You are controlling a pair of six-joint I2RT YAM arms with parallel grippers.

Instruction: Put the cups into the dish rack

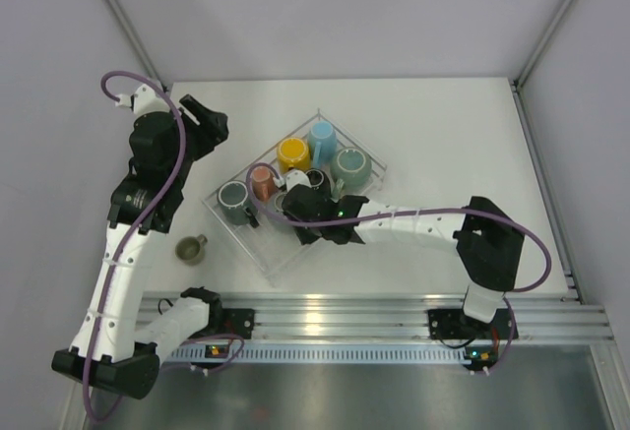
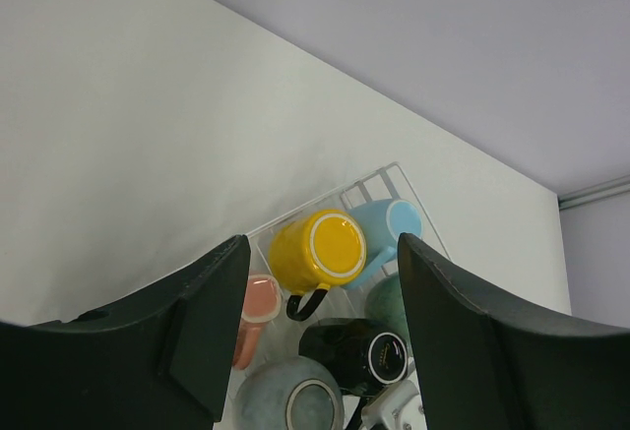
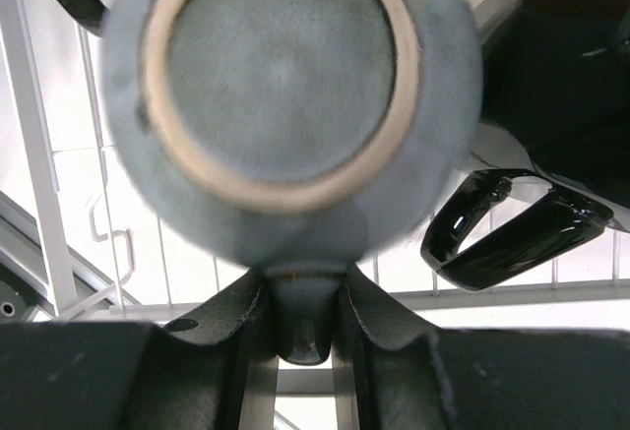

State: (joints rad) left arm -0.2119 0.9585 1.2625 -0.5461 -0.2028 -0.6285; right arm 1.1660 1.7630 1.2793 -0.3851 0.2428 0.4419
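Right wrist, cropped mug (image 3: pixel 285 76), hand (image 3: pixel 301 307) seemingly gripping

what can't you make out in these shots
black mug: top view, mostly under the right arm.
salmon mug: left wrist view, partly behind a left finger.
grey-green mug: right wrist view, blurred, cut by top edge.
olive mug: top view only, too small for detail.

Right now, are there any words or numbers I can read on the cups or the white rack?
Nothing here can be read clearly.
Glossy black ceramic mug: tiny pale marks around its base, too small to read.
Dull grey-green ceramic mug: plain base, no writing.
Yellow ceramic mug: plain base, no writing.
White wire dish rack: no label seen.
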